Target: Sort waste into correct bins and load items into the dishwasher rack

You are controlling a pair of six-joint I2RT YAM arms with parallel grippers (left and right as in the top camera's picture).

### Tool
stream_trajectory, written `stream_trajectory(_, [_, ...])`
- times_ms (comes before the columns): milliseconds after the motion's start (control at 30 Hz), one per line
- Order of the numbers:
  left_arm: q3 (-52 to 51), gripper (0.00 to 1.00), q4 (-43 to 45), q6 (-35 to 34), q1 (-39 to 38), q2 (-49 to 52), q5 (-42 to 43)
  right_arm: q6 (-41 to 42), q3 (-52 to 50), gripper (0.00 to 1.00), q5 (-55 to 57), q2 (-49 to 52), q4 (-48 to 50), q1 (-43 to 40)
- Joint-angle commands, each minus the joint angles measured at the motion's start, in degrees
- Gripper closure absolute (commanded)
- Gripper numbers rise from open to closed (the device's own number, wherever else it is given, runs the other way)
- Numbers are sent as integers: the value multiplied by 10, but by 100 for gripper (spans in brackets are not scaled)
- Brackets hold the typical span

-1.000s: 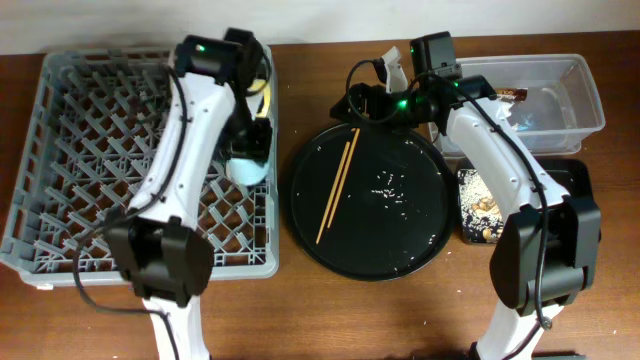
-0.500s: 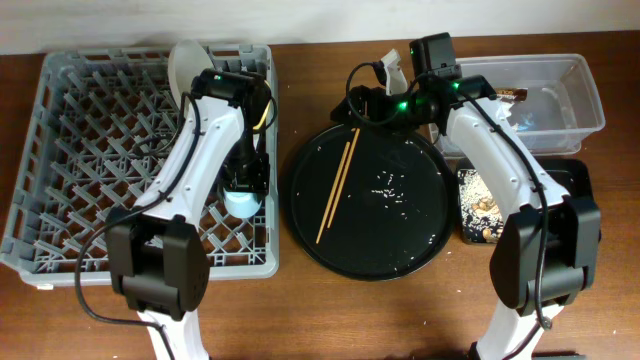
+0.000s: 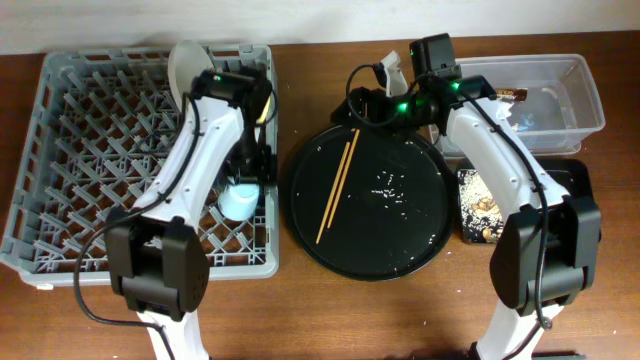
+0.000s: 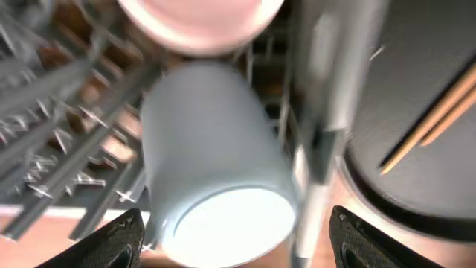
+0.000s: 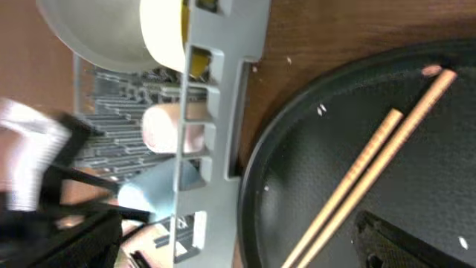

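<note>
The blue cup (image 3: 240,200) lies in the grey dishwasher rack (image 3: 90,150) near its right wall. In the left wrist view the cup (image 4: 216,164) sits between my left gripper's (image 4: 238,242) spread fingers, which are open. The pink cup (image 4: 201,18) sits just beyond it. The pale plate (image 3: 185,65) and the yellow bowl (image 3: 265,100) stand at the rack's far right corner. My left gripper (image 3: 248,172) hovers over the cups. Two chopsticks (image 3: 337,190) lie on the round black tray (image 3: 400,245). My right gripper (image 3: 362,103) is open and empty above the tray's far edge and the chopsticks (image 5: 364,186).
The clear tub (image 3: 585,90) at the far right holds a brown wrapper (image 3: 513,95) and pale waste. The shallow black tray (image 3: 570,180) holds food scraps (image 3: 480,210). Rice grains (image 3: 388,183) dot the round tray. The rack wall (image 5: 223,97) runs close beside the tray.
My left gripper carried the blue cup toward the near side of the rack and set it down among the pegs. The plate came into view. The right arm held still.
</note>
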Motion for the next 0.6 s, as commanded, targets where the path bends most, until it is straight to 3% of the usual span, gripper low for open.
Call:
stream_trajectory(0, [115,20,1,-4,0,-18,0,-9,4,5,58,-15,-36,4])
stream_trajectory(100, [199,19,29,-6,0,-22,10,-2,4,16,158,-15,-92,13])
stream_trajectory(200, [213,19,83,-13,0,-21,22,31,4,24,266,-15,-117,39])
stream_trajectory(333, [213,18,130,-23,0,-20,30,76,4,27,382,-5,-114,103])
stream_trajectory(567, [228,18,137,-23,39,-43,22,114,4,31,415,54,-100,137])
